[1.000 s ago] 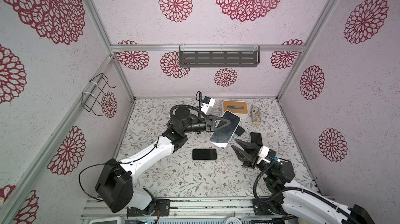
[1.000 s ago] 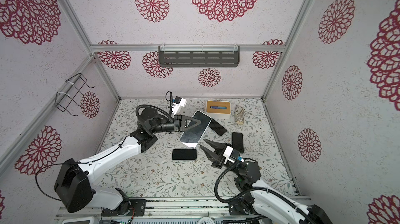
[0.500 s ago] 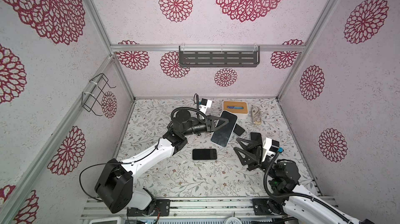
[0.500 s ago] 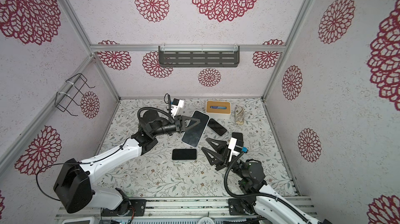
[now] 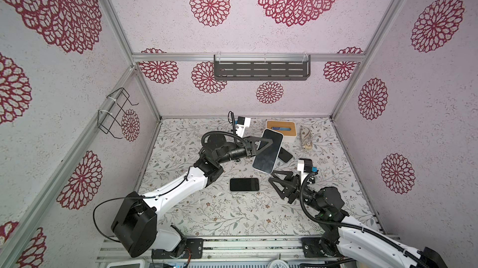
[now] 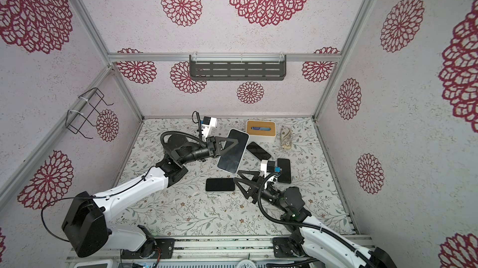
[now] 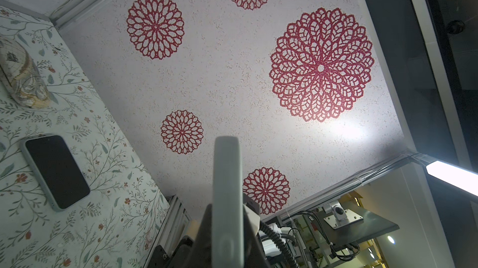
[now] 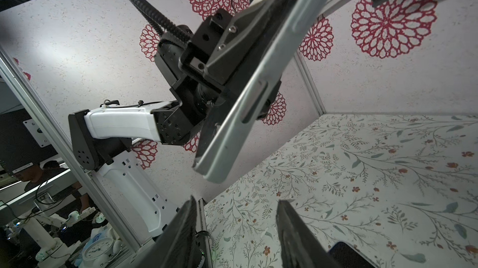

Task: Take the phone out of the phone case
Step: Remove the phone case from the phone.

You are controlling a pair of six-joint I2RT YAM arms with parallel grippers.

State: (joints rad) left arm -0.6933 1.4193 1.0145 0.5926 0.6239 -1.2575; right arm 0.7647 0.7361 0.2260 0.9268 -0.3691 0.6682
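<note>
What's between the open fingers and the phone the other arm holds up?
Nothing. In the right wrist view, only air lies between the right gripper and the lower end of the cased phone in the left gripper.

It was a robotics lab: around the table in both top views an aluminium frame [image 5: 248,57] carried walls papered with red rosettes [image 5: 209,2]. Outside it, the right wrist view showed a person [image 8: 31,176] amid cluttered gear [image 8: 51,217].

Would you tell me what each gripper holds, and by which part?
The left gripper clamps the cased phone across its faces, near its far end; the right gripper holds nothing.
</note>
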